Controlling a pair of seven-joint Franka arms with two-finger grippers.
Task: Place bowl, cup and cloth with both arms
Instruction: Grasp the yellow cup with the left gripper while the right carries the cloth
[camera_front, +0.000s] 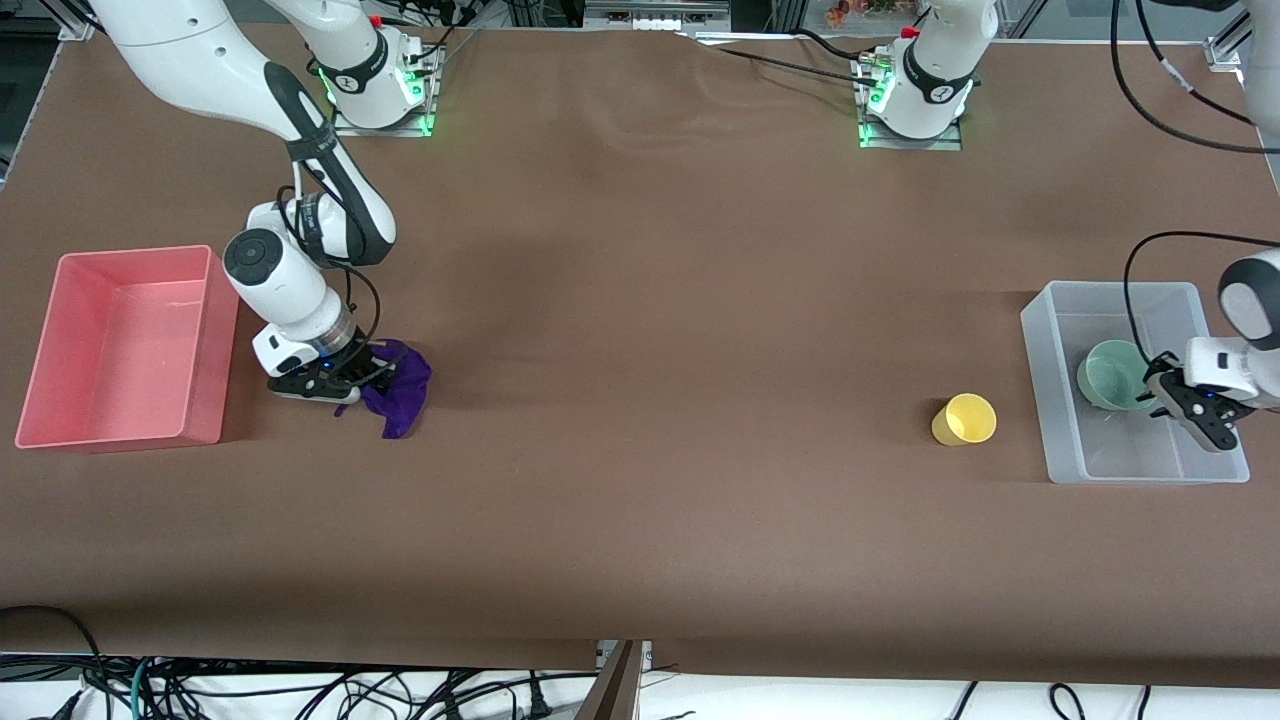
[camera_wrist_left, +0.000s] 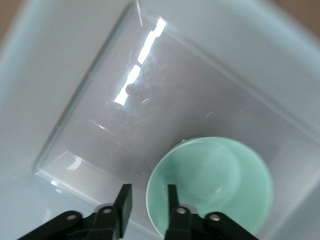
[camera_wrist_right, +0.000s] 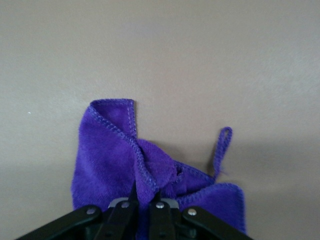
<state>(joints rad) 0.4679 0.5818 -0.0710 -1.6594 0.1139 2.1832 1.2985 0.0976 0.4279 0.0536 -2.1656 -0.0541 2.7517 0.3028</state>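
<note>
The pale green bowl (camera_front: 1110, 372) sits inside the clear plastic bin (camera_front: 1040, 330) at the left arm's end of the table. My left gripper (camera_front: 1160, 398) is down in that bin, open, with one finger inside the bowl (camera_wrist_left: 220, 185) and the other outside its rim (camera_wrist_left: 147, 192). The yellow cup (camera_front: 965, 419) stands upright on the table beside the clear bin. My right gripper (camera_front: 372, 376) is shut on a fold of the purple cloth (camera_front: 402, 388), low at the table next to the pink bin. In the right wrist view the cloth (camera_wrist_right: 110, 160) spreads out from the gripper (camera_wrist_right: 145, 194), its thin loop to one side.
An empty pink bin (camera_front: 215, 350) stands at the right arm's end of the table, close beside the right gripper. The clear bin's walls (camera_wrist_left: 60, 60) surround the left gripper. Cables hang along the table's front edge.
</note>
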